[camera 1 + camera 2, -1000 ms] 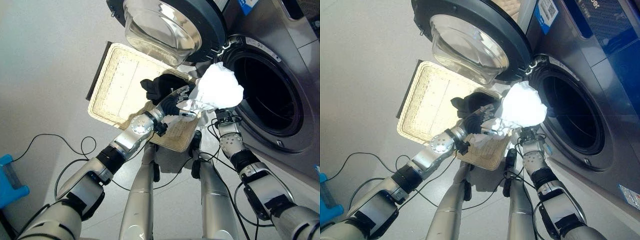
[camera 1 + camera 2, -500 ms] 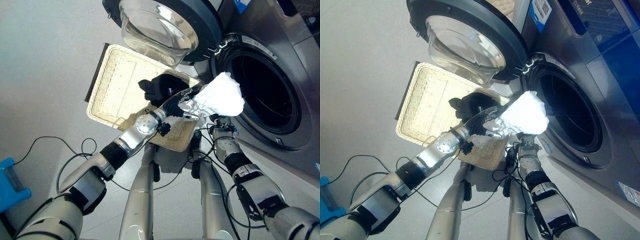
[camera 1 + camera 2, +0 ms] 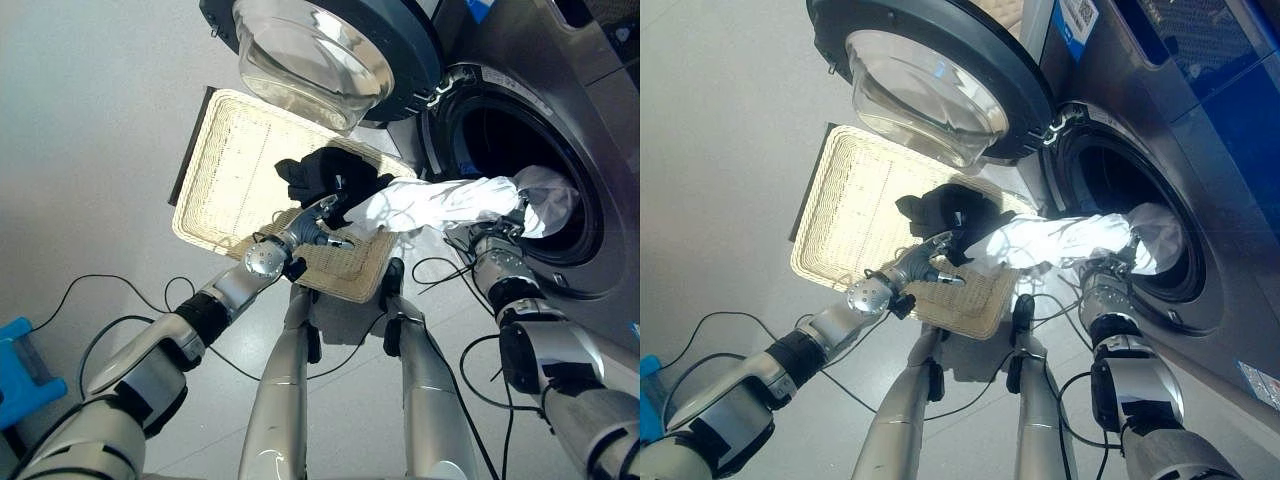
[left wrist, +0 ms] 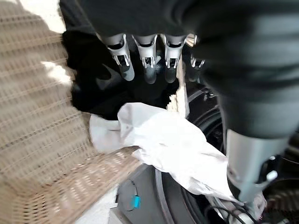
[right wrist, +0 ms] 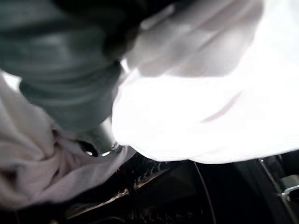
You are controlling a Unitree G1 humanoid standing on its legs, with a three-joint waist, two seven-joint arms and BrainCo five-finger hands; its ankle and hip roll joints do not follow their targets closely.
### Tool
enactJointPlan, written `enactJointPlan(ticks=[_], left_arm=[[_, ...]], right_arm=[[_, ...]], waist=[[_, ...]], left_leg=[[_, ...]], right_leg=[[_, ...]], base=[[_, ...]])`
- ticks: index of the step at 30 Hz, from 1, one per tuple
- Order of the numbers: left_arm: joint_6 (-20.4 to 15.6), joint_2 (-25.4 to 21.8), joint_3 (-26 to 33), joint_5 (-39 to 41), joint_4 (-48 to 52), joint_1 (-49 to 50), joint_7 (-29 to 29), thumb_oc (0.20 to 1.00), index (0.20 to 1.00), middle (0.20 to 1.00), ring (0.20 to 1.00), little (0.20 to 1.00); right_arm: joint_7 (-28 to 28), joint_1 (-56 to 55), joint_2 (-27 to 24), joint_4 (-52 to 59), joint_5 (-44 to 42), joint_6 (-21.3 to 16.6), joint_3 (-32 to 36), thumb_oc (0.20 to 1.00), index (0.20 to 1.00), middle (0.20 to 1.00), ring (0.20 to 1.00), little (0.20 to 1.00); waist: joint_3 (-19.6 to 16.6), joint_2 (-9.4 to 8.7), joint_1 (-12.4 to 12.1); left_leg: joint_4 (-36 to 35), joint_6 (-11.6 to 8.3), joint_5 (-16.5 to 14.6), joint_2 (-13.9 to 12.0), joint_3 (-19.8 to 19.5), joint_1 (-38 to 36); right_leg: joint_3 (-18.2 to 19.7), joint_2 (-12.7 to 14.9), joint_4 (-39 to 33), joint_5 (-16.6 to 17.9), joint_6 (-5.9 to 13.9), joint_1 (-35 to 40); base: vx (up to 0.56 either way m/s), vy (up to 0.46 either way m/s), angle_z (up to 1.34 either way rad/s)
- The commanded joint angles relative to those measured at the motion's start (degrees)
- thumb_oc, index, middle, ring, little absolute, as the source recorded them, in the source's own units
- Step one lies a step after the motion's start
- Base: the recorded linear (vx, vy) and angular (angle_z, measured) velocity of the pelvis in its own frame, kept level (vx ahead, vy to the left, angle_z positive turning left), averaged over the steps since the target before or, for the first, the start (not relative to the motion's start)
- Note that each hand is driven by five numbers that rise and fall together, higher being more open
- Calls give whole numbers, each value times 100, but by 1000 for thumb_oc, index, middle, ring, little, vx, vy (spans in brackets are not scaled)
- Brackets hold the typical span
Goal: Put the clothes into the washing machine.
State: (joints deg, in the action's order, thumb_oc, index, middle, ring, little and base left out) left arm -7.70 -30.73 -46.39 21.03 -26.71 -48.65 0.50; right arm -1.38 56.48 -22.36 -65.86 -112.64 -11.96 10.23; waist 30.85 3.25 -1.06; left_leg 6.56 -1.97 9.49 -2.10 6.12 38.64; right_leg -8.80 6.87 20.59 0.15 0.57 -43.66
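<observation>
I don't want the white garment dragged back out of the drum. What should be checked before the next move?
1. Washing machine door open: ok.
2. White garment front end inside drum: ok.
3. Garment fully in: not ok, its tail lies on the wicker basket.
4. Left hand off the white cloth: ok, fingers straight.
5. Right hand grip: not ok, still closed on the cloth.
6. Black garment loaded: not ok, in basket.

Grey floor (image 3: 90,150): wicker basket (image 3: 235,180) beside washing machine (image 3: 590,170); blue object (image 3: 20,360).
</observation>
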Motion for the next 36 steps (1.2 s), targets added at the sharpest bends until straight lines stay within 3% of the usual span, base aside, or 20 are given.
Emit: enactJointPlan(ticks=[1, 5, 8, 10, 12, 14, 15, 16, 19, 20, 22, 24, 29, 35, 36], left_arm=[[-118, 120, 123, 130, 524, -149, 83, 1000, 1000, 1000, 1000, 1000], [-133, 0, 92, 168, 777, -171, 119, 1000, 1000, 1000, 1000, 1000], [-102, -165, 91, 228, 1114, -161, 157, 1000, 1000, 1000, 1000, 1000], [-63, -209, 69, 218, 1263, -158, 227, 1000, 1000, 1000, 1000, 1000], [-13, -203, 90, 201, 1337, -138, 253, 1000, 1000, 1000, 1000, 1000], [52, -259, 108, 200, 1453, -120, 276, 1000, 1000, 1000, 1000, 1000], [52, -259, 108, 200, 1453, -120, 276, 1000, 1000, 1000, 1000, 1000], [46, -278, 113, 198, 1499, -49, 282, 1000, 1000, 1000, 1000, 1000], [85, -334, 153, 143, 1589, -31, 290, 1000, 1000, 1000, 1000, 1000], [95, -353, 132, 110, 1644, -19, 352, 1000, 1000, 1000, 1000, 1000], [98, -360, 131, 113, 1663, -10, 379, 1000, 1000, 1000, 1000, 1000], [55, -400, 115, 156, 1769, 52, 443, 1000, 1000, 1000, 1000, 1000], [-66, -411, 56, 201, 1928, 165, 519, 1000, 1000, 1000, 1000, 1000], [-72, -417, 53, 191, 1986, 200, 522, 1000, 1000, 1000, 1000, 1000], [-102, -439, 16, 152, 2113, 291, 566, 1000, 1000, 1000, 1000, 1000]], right_arm=[[424, 126, -538, 382, -36, -234, 112, 200, 200, 200, 200, 200], [754, 239, -865, 224, -36, -174, 16, 200, 200, 200, 200, 200], [688, 247, -1198, 70, -36, 175, -119, 200, 200, 200, 200, 200], [648, 297, -1352, 66, -36, 149, -324, 200, 200, 200, 200, 200], [582, 362, -1424, 106, -36, -71, -447, 200, 200, 200, 200, 200], [493, 431, -1563, 196, -36, -551, -595, 200, 200, 200, 200, 200], [493, 431, -1563, 196, -36, -551, -595, 200, 200, 200, 200, 200], [316, 577, -1617, 367, -36, -1225, -637, 200, 200, 200, 200, 200], [404, 755, -1591, 679, -36, -1821, -608, 200, 200, 200, 200, 200], [519, 850, -1575, 861, -36, -2262, -599, 200, 200, 200, 200, 200], [601, 895, -1576, 956, -36, -2494, -578, 200, 200, 200, 200, 200], [773, 1016, -1631, 1182, -36, -3079, -512, 200, 200, 200, 200, 200], [749, 1173, -1804, 1323, -36, -3562, -529, 200, 200, 200, 200, 200], [713, 1201, -1831, 1421, -36, -3738, -534, 200, 200, 200, 200, 200], [405, 1229, -1906, 1655, -36, -4019, -533, 200, 200, 200, 200, 200]], waist=[[-106, 290, -14], [-106, 306, -23], [-106, 318, -28], [-106, 307, -26], [-106, 315, -24], [-106, 311, -23], [-106, 311, -23], [-106, 327, -26], [-106, 351, -28], [-106, 370, -28], [-106, 378, -22], [-106, 408, -20], [-106, 464, -24], [-106, 478, -25], [-106, 505, -21]], left_leg=[[479, 47, -636, 614, 28, 44], [478, 59, -622, 620, 25, 78], [488, 64, -619, 617, 20, 124], [497, 63, -610, 615, 21, 159], [509, 60, -630, 614, 29, 156], [514, 63, -624, 608, 26, 182], [514, 63, -624, 608, 26, 182], [529, 52, -681, 599, 29, 139], [533, 57, -625, 597, 36, 229], [532, 52, -613, 586, 49, 260], [533, 51, -611, 584, 55, 265], [510, 44, -607, 573, 64, 260], [479, 39, -589, 578, 74, 249], [485, 37, -593, 575, 82, 251], [522, 38, -611, 576, 88, 271]], right_leg=[[-543, -10, -336, 521, 527, 203], [-566, 7, -325, 541, 528, 166], [-586, 34, -304, 544, 528, 120], [-588, 39, -300, 554, 525, 82], [-580, 42, -285, 538, 526, 76], [-589, 47, -277, 537, 517, 52], [-589, 47, -277, 537, 517, 52], [-574, 42, -239, 471, 530, 79], [-577, 43, -245, 526, 510, -10], [-574, 53, -248, 530, 511, -36], [-568, 49, -244, 531, 509, -44], [-551, 46, -239, 521, 511, -52], [-537, 56, -236, 529, 514, -72], [-539, 66, -231, 529, 516, -78], [-554, 96, -205, 517, 522, -100]], base=[[-7, -47, 1], [-2, -12, 0], [-2, -11, 0], [0, 0, 0], [0, 0, 0], [0, 0, 0], [0, 0, 0], [0, 0, 0], [-3, -11, 0], [0, 0, 0], [0, 0, 0], [0, 0, 0], [0, 0, 0], [0, 0, 0], [0, 0, 0]])
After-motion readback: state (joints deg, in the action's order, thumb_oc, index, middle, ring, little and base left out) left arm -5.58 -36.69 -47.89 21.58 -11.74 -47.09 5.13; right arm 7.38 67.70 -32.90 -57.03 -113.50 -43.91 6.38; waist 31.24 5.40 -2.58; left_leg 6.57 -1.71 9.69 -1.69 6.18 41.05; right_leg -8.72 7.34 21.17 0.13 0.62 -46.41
